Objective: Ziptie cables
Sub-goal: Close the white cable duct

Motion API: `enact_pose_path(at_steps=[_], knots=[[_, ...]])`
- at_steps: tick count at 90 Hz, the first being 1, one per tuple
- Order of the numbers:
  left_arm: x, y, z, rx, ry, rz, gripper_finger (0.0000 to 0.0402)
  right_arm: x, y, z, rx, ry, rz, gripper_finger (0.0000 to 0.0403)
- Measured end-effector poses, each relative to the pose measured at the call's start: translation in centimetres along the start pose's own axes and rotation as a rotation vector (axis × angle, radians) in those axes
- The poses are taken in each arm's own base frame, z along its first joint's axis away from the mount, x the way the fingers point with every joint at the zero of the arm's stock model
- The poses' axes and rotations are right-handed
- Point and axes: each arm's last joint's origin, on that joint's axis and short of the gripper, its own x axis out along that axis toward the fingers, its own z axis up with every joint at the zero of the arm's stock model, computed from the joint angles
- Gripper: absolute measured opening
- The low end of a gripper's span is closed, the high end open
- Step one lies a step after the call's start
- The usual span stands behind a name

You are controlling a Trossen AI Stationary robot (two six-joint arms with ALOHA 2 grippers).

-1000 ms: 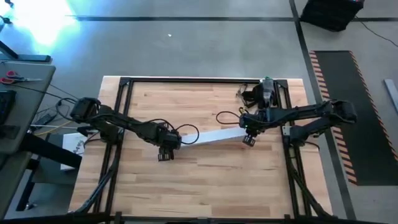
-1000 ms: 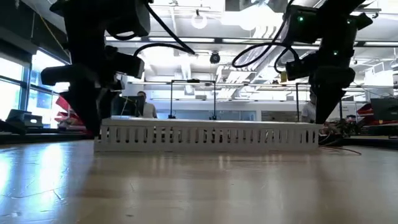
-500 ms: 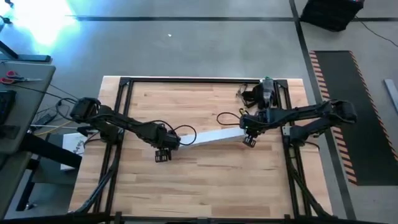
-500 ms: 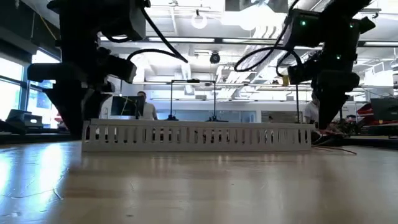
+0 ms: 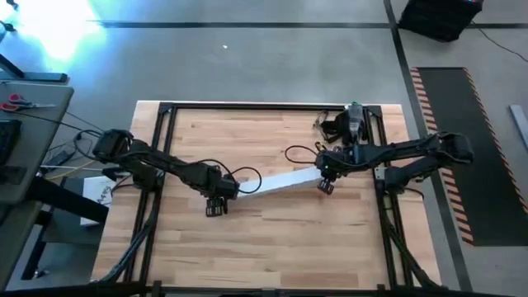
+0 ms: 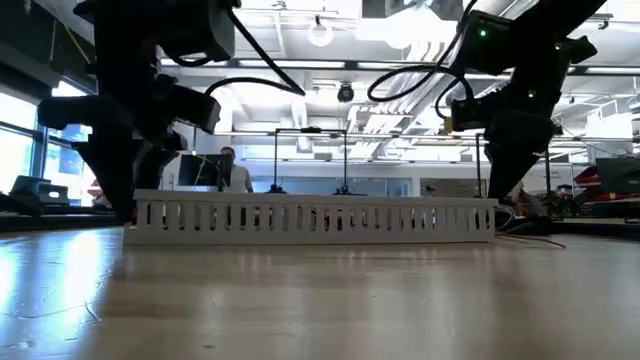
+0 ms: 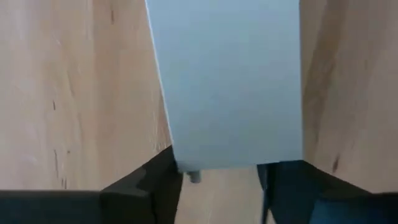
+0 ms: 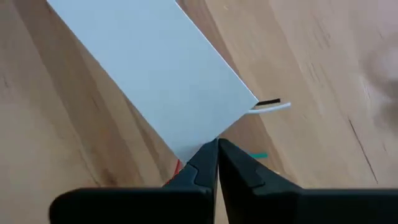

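A long white slotted channel [image 5: 276, 181] with a flat white cover lies on the wooden table, its slotted side wall [image 6: 310, 218] facing the low view. My left gripper [image 5: 216, 202] is shut on its left end. My right gripper [image 5: 327, 185] is shut, fingertips at the right end's corner [image 8: 211, 138]. Of the cables, only a few thin wire ends [image 8: 267, 104] poke out beyond that right end; the rest is hidden inside the channel. My left gripper has the channel's left end [image 7: 236, 158] between its two fingers [image 7: 158, 180], one on each long side. The fingers point down and lie across the channel. The channel rests flat on the table. My right gripper's shut fingertips [image 8: 208, 155] stand against the corner of the cover's right end, coming from above; whether they touch it I cannot tell.
Black frame rails [image 5: 157, 165] run along the table's left, right and far edges. A dark device with cords [image 5: 348, 124] sits at the far right. A dark cord loop [image 5: 297, 154] hangs from my right arm. A person [image 6: 228, 165] shows in the room beyond.
My left gripper has moved toward the table's left edge, and the channel has slid that way along the table, staying flat. My right gripper has followed its right end a little to the left.
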Motion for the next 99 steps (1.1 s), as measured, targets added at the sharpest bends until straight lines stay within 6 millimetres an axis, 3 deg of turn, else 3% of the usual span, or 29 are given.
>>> enact_pose_path(at_steps=[25, 62, 99], knots=[[-0.2, 0.3, 0.4, -0.005, -0.027, 0.062, 0.0124, -0.2, -0.3, -0.6, 0.019, 0.056, -0.070, 0.0000], [-0.6, 0.2, -0.2, -0.029, 0.068, 0.024, 0.0216, -0.9, -0.6, -1.3, 0.036, 0.101, -0.085, 0.0000], [-0.1, -0.9, -0.5, -0.051, 0.030, -0.008, 0.0209, -0.7, -1.5, -0.7, 0.057, 0.064, -0.100, 0.0000]])
